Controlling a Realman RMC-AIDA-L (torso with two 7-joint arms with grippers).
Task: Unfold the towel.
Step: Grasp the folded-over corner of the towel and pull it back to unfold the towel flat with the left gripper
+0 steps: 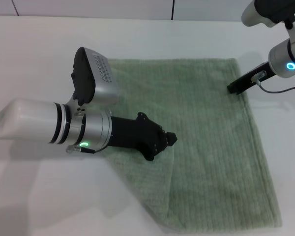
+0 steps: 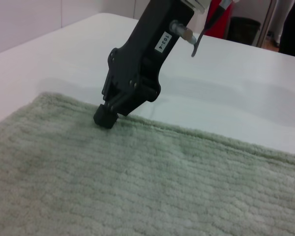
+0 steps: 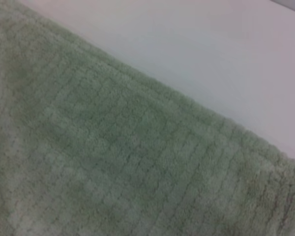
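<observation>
The pale green towel (image 1: 211, 147) lies spread on the white table (image 1: 34, 54), with a crease running from my left gripper toward the near edge. My left gripper (image 1: 171, 139) is low over the towel's left-middle, with its fingers together at the top of that crease, on a fold of the cloth. My right gripper (image 1: 232, 89) is at the towel's far right corner. In the left wrist view it (image 2: 104, 118) has its fingers together and its tip resting on the towel (image 2: 137, 187) just inside the hem. The right wrist view shows the towel (image 3: 113, 147), its edge and bare white table beyond.
Bare white table surrounds the towel on all sides. A cable (image 1: 280, 88) hangs from the right wrist. Beyond the table's far side, the left wrist view shows a red object (image 2: 219, 19) and a dark bin (image 2: 243, 29).
</observation>
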